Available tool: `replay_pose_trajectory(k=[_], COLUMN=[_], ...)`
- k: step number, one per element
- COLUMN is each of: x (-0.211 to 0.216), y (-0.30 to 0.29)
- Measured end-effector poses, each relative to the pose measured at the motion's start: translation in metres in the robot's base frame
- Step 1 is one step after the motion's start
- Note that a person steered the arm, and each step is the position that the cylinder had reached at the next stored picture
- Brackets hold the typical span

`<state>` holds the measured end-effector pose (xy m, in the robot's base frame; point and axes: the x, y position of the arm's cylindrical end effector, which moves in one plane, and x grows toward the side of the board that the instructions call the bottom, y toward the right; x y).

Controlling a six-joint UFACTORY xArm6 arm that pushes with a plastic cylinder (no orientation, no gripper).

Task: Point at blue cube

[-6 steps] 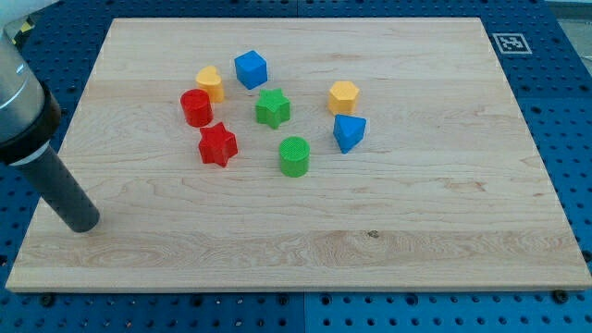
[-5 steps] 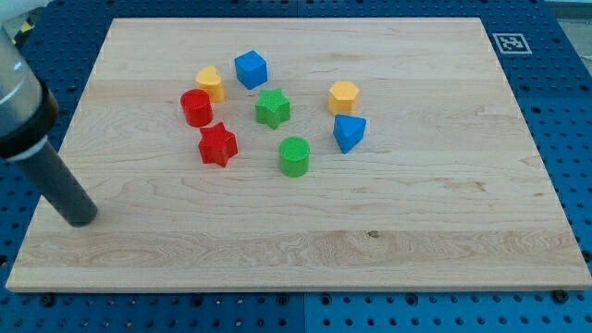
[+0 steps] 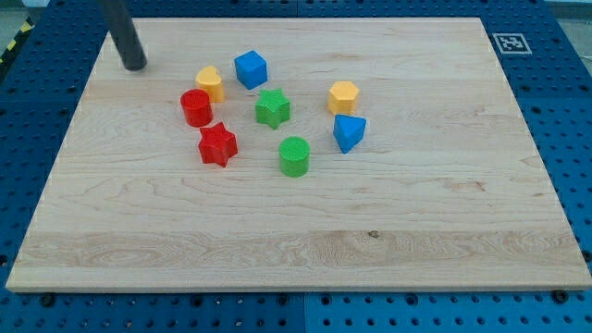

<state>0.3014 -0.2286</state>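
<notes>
The blue cube (image 3: 251,69) sits on the wooden board (image 3: 435,213) toward the view's top, left of centre. My tip (image 3: 135,66) rests on the board near its top left corner, well to the left of the blue cube and apart from it. The yellow rounded block (image 3: 211,83) lies between my tip and the blue cube, slightly lower. My tip touches no block.
A red cylinder (image 3: 196,107), a red star (image 3: 218,144), a green star (image 3: 272,107), a green cylinder (image 3: 294,155), a yellow hexagonal block (image 3: 343,96) and a blue wedge-like block (image 3: 349,132) cluster below and to both sides of the blue cube. A marker tag (image 3: 510,42) lies at top right.
My tip has moved from the board's lower left edge up to near its top left corner, closer to the blue cube. No block has moved.
</notes>
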Motion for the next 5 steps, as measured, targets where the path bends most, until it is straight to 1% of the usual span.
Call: replay_pose_trajectory(k=[1,3,5], x=[0.0,0.0,0.015], y=[0.007,0.088,0.124])
